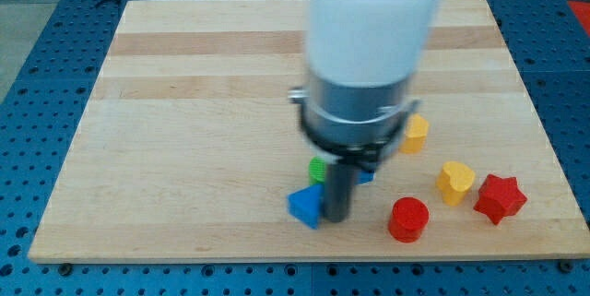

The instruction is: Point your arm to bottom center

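While the arm (369,47) hangs upright over the board's lower middle, my tip (336,218) near the bottom edge, touching blue triangular block (305,206), green block (317,168) just behind, no jaws fitted, 2 yellow blocks (416,134) (454,182), red cylinder (408,219), red star (500,197) toward bottom-right corner.

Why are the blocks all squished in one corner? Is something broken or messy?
Nothing looks broken. The blocks just sit loosely toward the view's bottom right: yellow block, yellow heart, red star, red cylinder. My tip is right beside the blue triangle; the green block is half hidden.
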